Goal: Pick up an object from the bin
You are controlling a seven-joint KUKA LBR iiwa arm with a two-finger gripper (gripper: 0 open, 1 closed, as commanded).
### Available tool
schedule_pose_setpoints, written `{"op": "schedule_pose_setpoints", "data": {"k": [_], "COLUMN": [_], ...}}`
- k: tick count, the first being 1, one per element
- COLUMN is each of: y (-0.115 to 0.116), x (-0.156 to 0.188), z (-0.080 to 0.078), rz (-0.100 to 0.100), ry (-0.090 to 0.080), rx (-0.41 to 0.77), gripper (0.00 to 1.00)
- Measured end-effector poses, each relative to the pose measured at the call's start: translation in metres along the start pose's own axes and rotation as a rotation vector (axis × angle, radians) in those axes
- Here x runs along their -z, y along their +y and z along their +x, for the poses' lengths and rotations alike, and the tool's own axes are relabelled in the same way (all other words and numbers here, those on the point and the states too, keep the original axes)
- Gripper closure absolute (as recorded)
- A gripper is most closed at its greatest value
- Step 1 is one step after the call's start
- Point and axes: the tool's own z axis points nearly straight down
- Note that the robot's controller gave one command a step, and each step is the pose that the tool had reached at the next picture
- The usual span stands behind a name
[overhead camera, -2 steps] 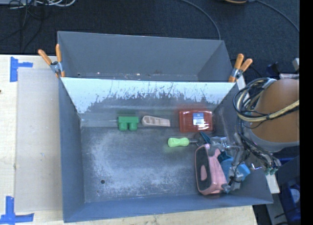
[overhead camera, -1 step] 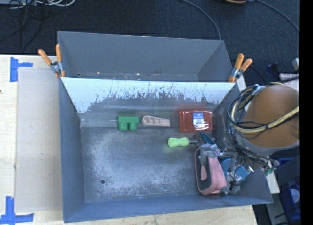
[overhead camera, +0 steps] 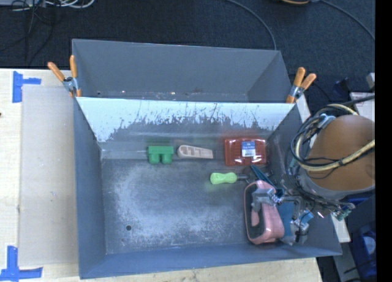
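Gripper (overhead camera: 280, 208): low in the near right corner of the bin (overhead camera: 171, 219), right over the pink thing. How wide it stands, I can't tell; wrist and cables crowd it.
Pink thing (overhead camera: 263, 222): rounded, dark-rimmed, close to the right wall.
Neighbours: green peg (overhead camera: 222, 178) and red box (overhead camera: 245, 151) just behind.
Risk: the wall is tight here, so a grab could scrape it or perhaps squirt the pink thing sideways.

In my bin (overhead camera: 171, 213): matt grey metal walls, floor scuffed whitish; smooth green plastic block (overhead camera: 160, 154); glossy red wrapped packet (overhead camera: 245, 151).
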Motion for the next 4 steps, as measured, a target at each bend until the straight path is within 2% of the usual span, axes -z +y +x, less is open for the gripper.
{"op": "schedule_pose_setpoints", "data": {"k": [1,2,4], "y": [0.016,0.009,0.009], "x": [-0.049,-0.064,-0.063], "z": [-0.021,-0.01,-0.01], "rz": [0.003,-0.003,-0.003], "ry": [-0.002,-0.007,-0.007], "rx": [0.23,0.553,0.554], "gripper": [0.0,1.0,1.0]}}
